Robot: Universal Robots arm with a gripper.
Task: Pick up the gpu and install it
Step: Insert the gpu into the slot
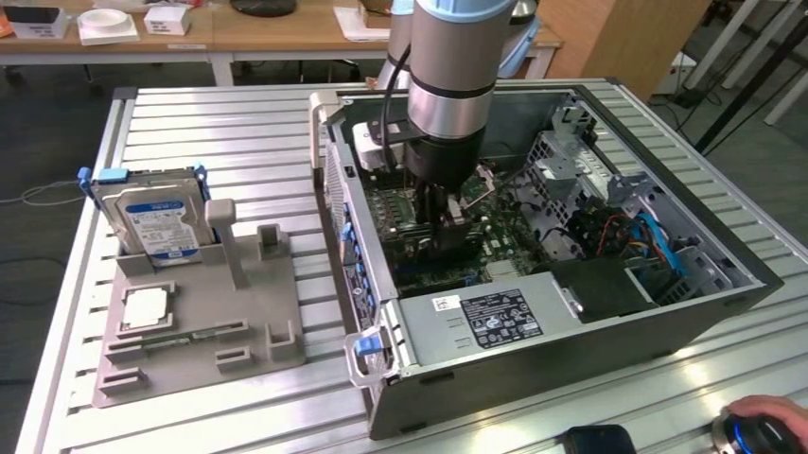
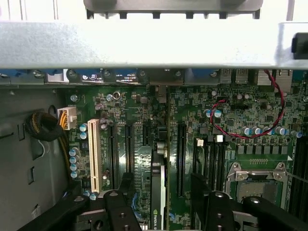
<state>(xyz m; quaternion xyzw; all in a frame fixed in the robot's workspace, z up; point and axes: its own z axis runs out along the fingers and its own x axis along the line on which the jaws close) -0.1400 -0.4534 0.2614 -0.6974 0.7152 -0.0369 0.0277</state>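
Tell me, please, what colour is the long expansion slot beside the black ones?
Cream-white slot, standing out against the green motherboard; clearest in the wrist view.

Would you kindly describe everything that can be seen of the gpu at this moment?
The gpu is a thin, dark card seen edge-on in the wrist view, standing upright between the gripper's two black fingers, which stand open on either side. A small green logo shows on its near edge. It points down at the green motherboard, in line with the long black expansion slots. In the exterior view the arm reaches down into the open computer case, and the card itself cannot be made out below it.
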